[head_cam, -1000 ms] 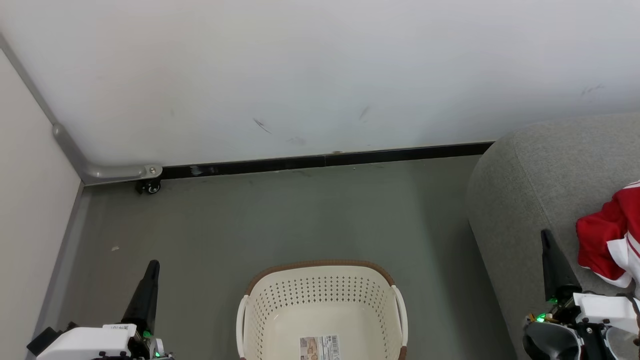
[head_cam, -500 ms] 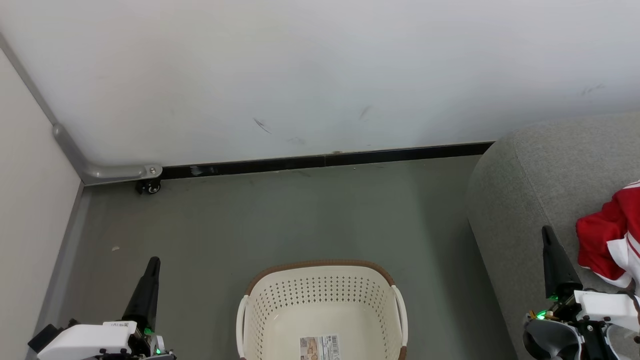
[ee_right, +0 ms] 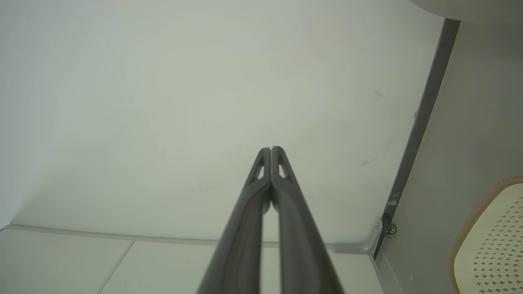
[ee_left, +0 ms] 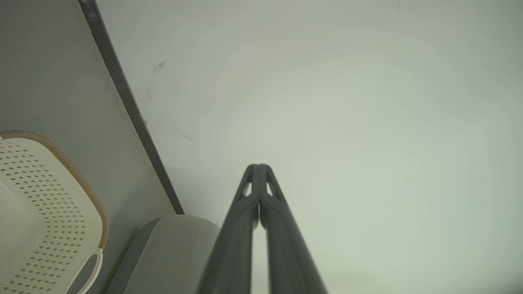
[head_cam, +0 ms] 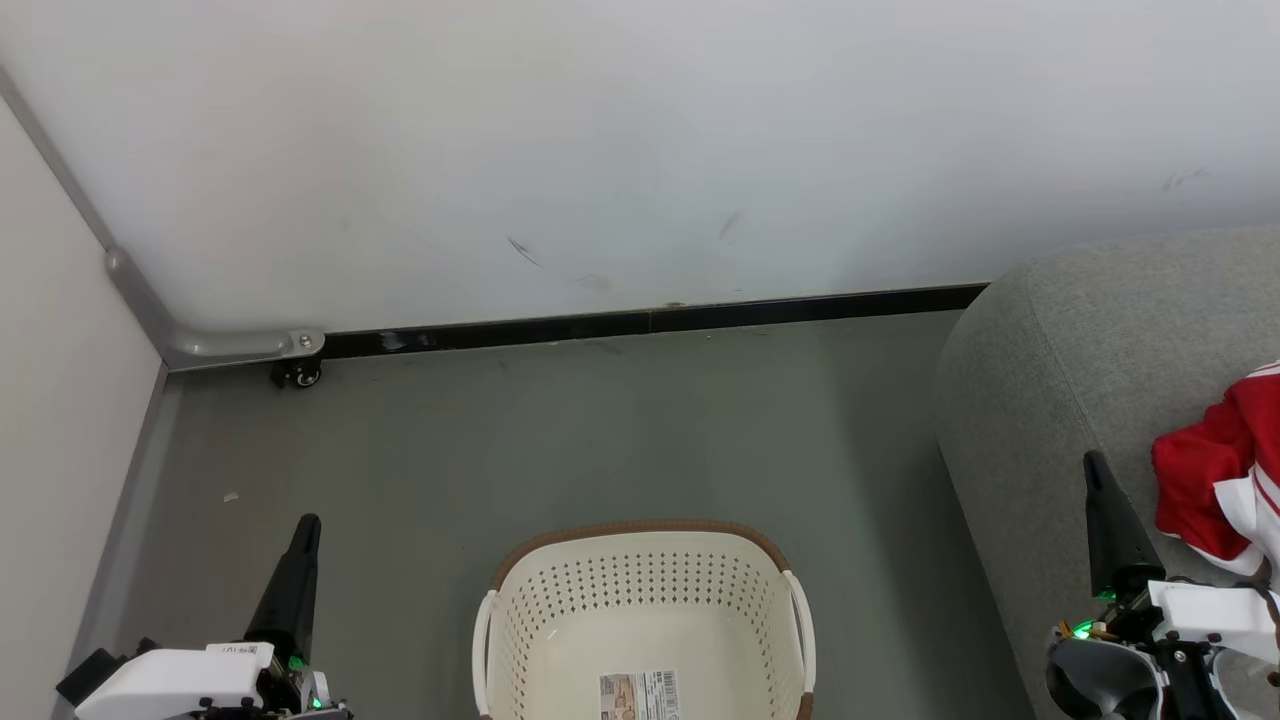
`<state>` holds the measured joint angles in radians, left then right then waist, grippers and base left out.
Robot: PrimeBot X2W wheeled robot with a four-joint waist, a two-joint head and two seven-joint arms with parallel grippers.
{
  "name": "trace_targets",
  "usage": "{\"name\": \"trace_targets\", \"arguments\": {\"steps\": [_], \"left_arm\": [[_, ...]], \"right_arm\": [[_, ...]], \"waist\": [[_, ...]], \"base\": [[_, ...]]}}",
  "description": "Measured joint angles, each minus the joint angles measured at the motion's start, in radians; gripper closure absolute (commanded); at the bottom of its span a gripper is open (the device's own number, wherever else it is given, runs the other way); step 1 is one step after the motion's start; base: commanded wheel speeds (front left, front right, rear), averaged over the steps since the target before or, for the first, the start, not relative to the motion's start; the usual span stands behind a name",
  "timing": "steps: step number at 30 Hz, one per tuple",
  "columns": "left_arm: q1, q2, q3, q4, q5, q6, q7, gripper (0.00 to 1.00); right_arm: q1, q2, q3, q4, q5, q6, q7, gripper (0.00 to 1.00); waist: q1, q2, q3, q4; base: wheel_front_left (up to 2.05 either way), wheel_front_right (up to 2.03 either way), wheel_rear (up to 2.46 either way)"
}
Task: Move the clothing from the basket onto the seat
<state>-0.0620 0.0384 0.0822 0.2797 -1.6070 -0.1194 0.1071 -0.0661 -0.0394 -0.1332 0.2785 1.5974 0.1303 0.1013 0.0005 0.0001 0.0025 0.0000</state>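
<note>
The cream perforated basket (head_cam: 645, 610) with a brown rim stands on the floor at the bottom middle of the head view, holding nothing but a paper label (head_cam: 640, 695). Red clothing (head_cam: 1215, 475) with white trim lies on the grey seat (head_cam: 1080, 350) at the right edge. My left gripper (head_cam: 305, 528) is shut and points up at the lower left, apart from the basket. My right gripper (head_cam: 1093, 463) is shut over the seat, just left of the clothing and not touching it. In the wrist views both grippers (ee_left: 258, 166) (ee_right: 271, 149) show tips pressed together, holding nothing.
A white wall (head_cam: 640, 150) with a black baseboard (head_cam: 650, 320) runs behind the grey floor (head_cam: 600, 430). A grey partition foot with a small caster (head_cam: 298, 375) sits in the left corner. A pale panel (head_cam: 50, 400) closes the left side.
My right gripper, left gripper, basket and clothing have not moved.
</note>
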Motion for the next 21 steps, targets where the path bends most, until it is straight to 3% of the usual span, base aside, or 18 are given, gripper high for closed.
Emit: {"name": "trace_targets", "arguments": {"steps": [21], "left_arm": [[0.0,0.0,0.0,0.003,0.0,-0.001,0.0,1.0]], "right_arm": [[0.0,0.0,0.0,0.0,0.0,0.0,0.0,1.0]], "waist": [[-0.0001,0.0,0.0,0.0]], "base": [[0.0,0.0,0.0]]}}
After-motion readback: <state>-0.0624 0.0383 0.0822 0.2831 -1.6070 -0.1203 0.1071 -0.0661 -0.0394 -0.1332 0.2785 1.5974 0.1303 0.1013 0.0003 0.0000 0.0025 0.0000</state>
